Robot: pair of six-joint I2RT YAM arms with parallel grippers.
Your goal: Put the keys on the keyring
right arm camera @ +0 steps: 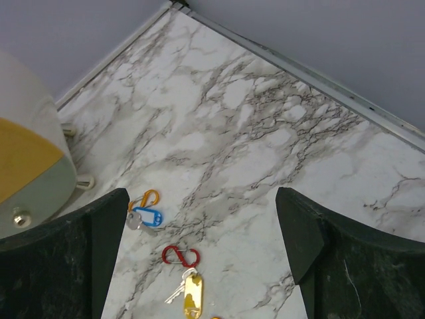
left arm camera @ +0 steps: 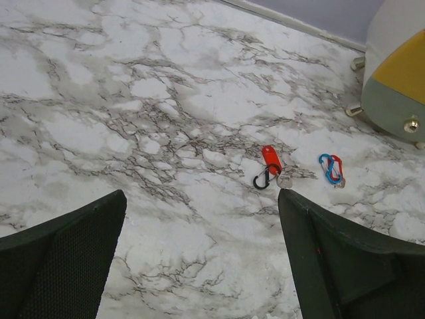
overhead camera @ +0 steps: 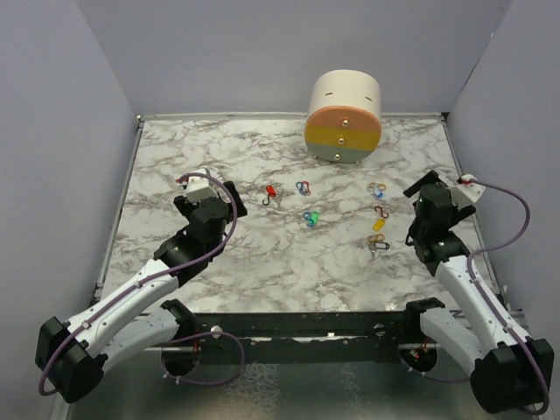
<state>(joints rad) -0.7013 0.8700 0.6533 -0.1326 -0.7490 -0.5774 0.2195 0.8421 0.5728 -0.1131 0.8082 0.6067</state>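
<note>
Several small keys and clips lie on the marble table [overhead camera: 262,262]. A red-headed key [overhead camera: 271,191] [left arm camera: 271,158] with a black clip [left arm camera: 261,179] lies just ahead of my left gripper [overhead camera: 229,196] [left arm camera: 202,193], which is open and empty above the table. A blue-headed key [right arm camera: 147,216] [overhead camera: 376,188] on an orange clip [right arm camera: 147,198], and a yellow-headed key [right arm camera: 193,296] [overhead camera: 379,225] below a red S-clip [right arm camera: 180,256], lie left of my right gripper [overhead camera: 418,199] [right arm camera: 200,193], also open and empty. No separate keyring stands out.
A round box [overhead camera: 344,116] with pink, yellow and green bands lies on its side at the back. A blue and red clip pair [left arm camera: 331,169] [overhead camera: 303,187], a green and blue pair [overhead camera: 310,218] and a dark bunch [overhead camera: 379,245] lie mid-table. Grey walls enclose the table.
</note>
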